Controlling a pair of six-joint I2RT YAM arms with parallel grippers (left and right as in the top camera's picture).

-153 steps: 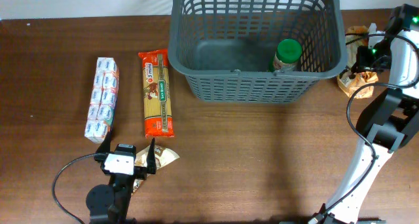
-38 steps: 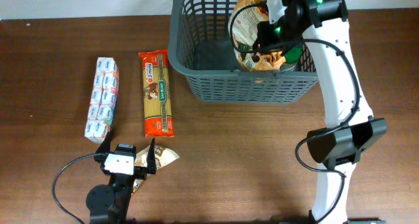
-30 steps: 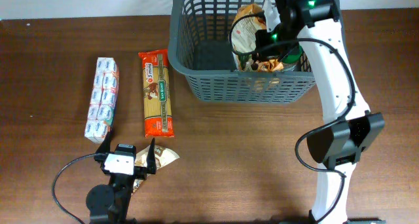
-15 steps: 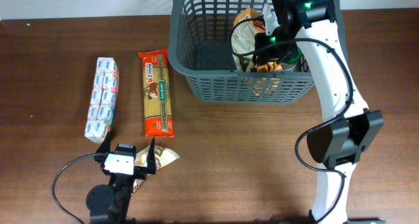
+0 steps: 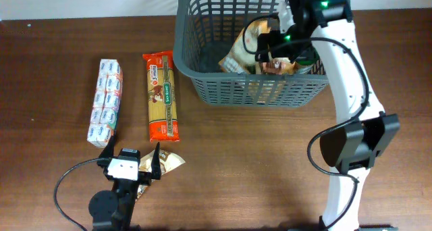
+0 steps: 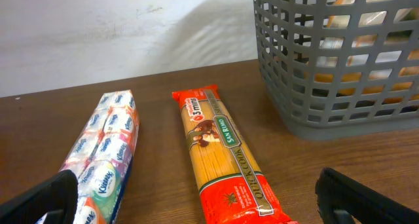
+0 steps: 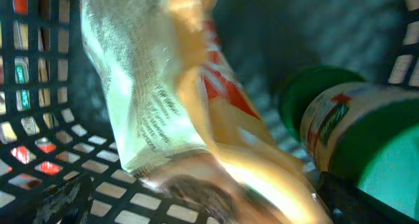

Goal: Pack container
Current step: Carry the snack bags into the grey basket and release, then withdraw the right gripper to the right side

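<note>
1. My R gripper (image 7: 216, 201) is inside the container (image 5: 202, 62). Fingers spread wide, one at each bottom corner of the wrist view, pinching nothing.
2. Container sits at the far edge of the table (image 5: 270, 163), approx 1 o'clock from table centre, upright, open top.
3. Snack bag (image 5: 241, 45) is near the container's middle, leaning over toward 8 o'clock. It's blurred in my wrist cam, so I can't read the print.
4. Green-lidded jar (image 7: 353, 139) is at 3 o'clock of the bag, by the container's R wall. Touching the bag or not, can't tell.
5. My L gripper (image 6: 196, 198) is low at 7 o'clock of the table, fingers wide apart, holding nothing.
6. Small packet (image 5: 169, 162) lies just beside the L gripper at its 3 o'clock.
7. Pasta pack (image 5: 162, 96) lies flat at 9 o'clock of the container, near but apart from it.
8. Tissue pack (image 5: 106, 103) is at 9 o'clock of the pasta, w/ a gap between.
</note>
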